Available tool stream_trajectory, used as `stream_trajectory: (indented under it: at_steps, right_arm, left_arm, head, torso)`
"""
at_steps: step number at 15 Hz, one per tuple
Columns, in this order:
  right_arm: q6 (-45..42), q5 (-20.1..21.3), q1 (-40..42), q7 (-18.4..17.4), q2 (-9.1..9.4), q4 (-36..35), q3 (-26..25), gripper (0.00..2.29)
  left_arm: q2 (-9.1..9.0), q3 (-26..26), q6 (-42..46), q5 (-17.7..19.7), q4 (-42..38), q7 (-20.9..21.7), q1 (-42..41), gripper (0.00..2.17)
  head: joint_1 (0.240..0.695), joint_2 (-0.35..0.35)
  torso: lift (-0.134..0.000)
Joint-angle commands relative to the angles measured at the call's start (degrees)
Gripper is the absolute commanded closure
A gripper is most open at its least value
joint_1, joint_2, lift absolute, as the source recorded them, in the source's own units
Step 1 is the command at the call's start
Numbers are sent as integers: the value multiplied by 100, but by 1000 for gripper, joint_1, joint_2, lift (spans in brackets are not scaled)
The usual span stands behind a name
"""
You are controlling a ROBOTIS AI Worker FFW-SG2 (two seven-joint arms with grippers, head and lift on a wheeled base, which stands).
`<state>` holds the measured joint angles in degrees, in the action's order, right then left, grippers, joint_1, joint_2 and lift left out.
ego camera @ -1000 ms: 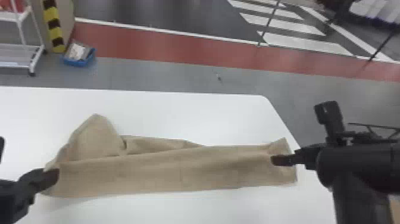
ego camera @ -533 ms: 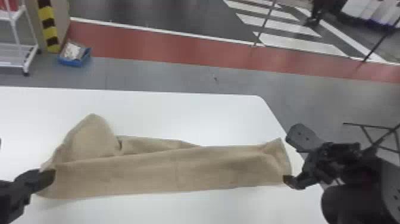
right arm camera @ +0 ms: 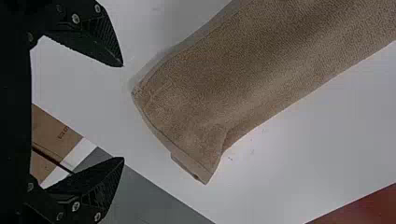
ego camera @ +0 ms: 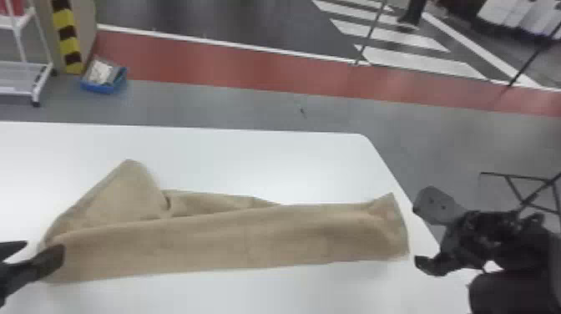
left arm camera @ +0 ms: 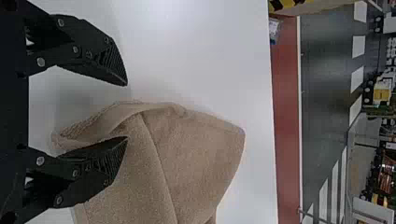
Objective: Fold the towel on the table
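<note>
Your right black two-fingered gripper (ego camera: pixel 416 233) has drawn outward, away from the tan cloth towel's (ego camera: pixel 229 242) right end, over the last second. Before you is the white, smooth-topped table (ego camera: pixel 267 163). On it the towel lies as a long strip, a pointed flap spreading beyond the strip at its left end. Your right gripper's jaws are parted, holding nothing, just beside the towel. Your left black two-fingered gripper (ego camera: pixel 44 246) is at the left end, jaws also apart, one finger (left arm camera: pixel 100 163) over the cloth.

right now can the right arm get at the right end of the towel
Likely yes: the right gripper is open just beside the towel's right end, and nothing visible stands between them.
</note>
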<state>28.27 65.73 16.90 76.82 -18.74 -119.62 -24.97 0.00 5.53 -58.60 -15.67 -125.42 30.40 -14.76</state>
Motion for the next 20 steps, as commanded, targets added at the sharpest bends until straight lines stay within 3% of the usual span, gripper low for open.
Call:
stream_trajectory:
  at_steps: [1,5,7,10,14,16,18,20]
  right_arm:
    - [17,-17,6,9,28,-26,-51,194]
    - [0,-34,33,0,72,-35,-122,194]
    - [-18,-34,42,0,81,-26,-122,194]
    - [-36,-52,42,-27,90,18,-122,194]
    - [-71,-105,42,-62,72,97,-236,191]
    - [-53,-114,33,-62,55,132,-280,191]
    - [-53,-114,33,-18,46,115,-324,194]
    - [-53,-114,85,9,46,88,-394,194]
  left_arm:
    - [-15,274,-7,3,-8,27,69,26]
    - [35,493,46,-41,-334,203,-159,39]
    - [88,493,731,-50,-553,599,-475,262]
    - [88,370,995,-15,-940,915,-906,269]
    - [149,581,5178,-85,-298,1688,-1354,269]
    - [299,572,6075,-358,-114,2102,-1372,272]
    - [501,529,5969,-472,-123,2646,-1275,275]
    - [835,256,5794,-1237,-123,2787,-1196,275]
  head:
    - [695,-350]
    - [695,-334]
    - [695,-330]
    - [695,-350]
    - [695,-350]
    - [695,-350]
    - [695,-350]
    - [695,-350]
  torso:
    - [-124]
    - [-124]
    - [-124]
    - [-124]
    - [-124]
    - [-124]
    - [-124]
    - [-124]
